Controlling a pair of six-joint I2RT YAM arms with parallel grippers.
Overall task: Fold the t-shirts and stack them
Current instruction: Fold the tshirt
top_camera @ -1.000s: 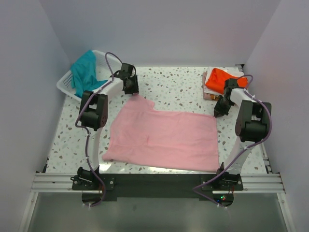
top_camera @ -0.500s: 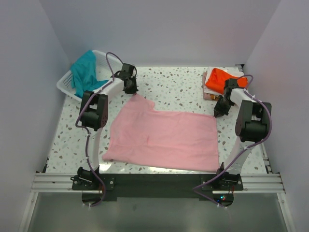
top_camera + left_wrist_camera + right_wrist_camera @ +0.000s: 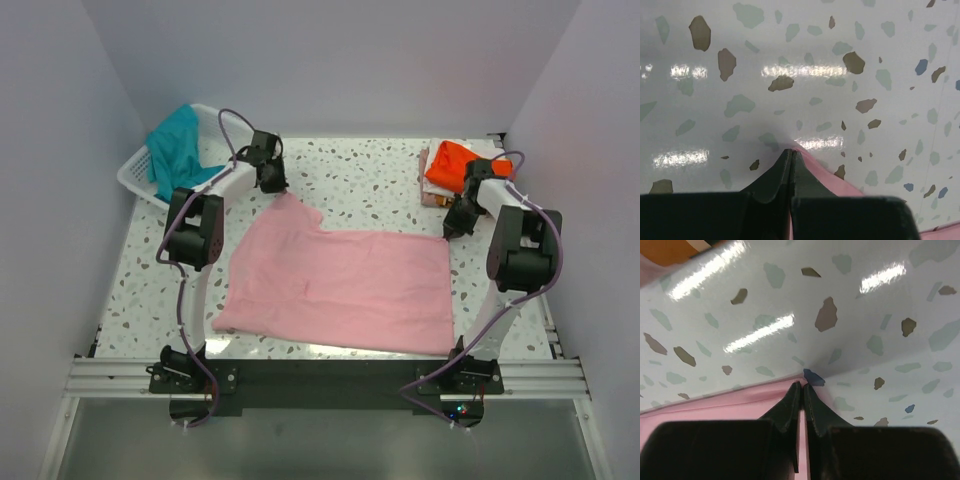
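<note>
A light pink t-shirt [image 3: 340, 285] lies spread flat in the middle of the table. My left gripper [image 3: 282, 194] is shut on its far left corner [image 3: 840, 180], the pink cloth pinched between the dark fingers [image 3: 805, 175]. My right gripper [image 3: 447, 233] is shut on the far right corner [image 3: 740, 405] of the same shirt. A bright orange t-shirt [image 3: 455, 165] sits folded on a small stack at the far right. A teal t-shirt [image 3: 178, 145] hangs over the basket at the far left.
A white lattice basket [image 3: 140, 172] stands at the far left corner. The speckled tabletop [image 3: 370, 180] shows bare between the shirts. Pale grey walls close in on the left, back and right sides.
The left gripper has shut on the pink shirt's far left corner. The right gripper has tightened on the far right corner and barely moved.
</note>
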